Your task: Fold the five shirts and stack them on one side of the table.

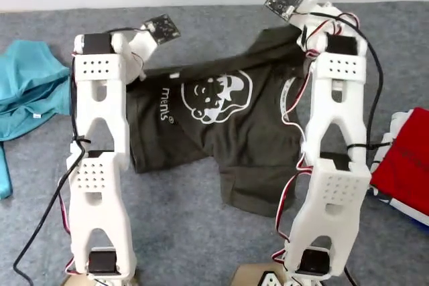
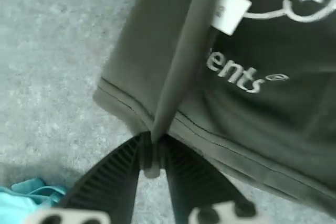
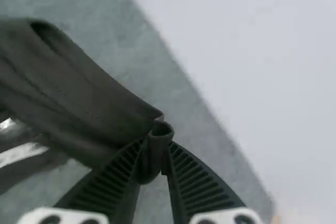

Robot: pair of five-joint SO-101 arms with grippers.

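Note:
A dark olive shirt (image 1: 228, 132) with a white print lies spread between the two arms on the grey table. My left gripper (image 1: 136, 66) sits at the shirt's far left corner. In the left wrist view it (image 2: 152, 153) is shut on a raised fold of the shirt (image 2: 252, 108) near its hem. My right gripper (image 1: 305, 41) is at the shirt's far right corner. The right wrist view shows it (image 3: 155, 153) shut on a pinched edge of the shirt (image 3: 68, 114), which hangs lifted off the table.
A crumpled teal shirt (image 1: 27, 85) lies at the left edge, also seen as a teal shirt (image 2: 26, 195) in the left wrist view. A red shirt (image 1: 405, 165) rests on another garment at the right edge. A white wall (image 3: 252, 51) borders the table's far side.

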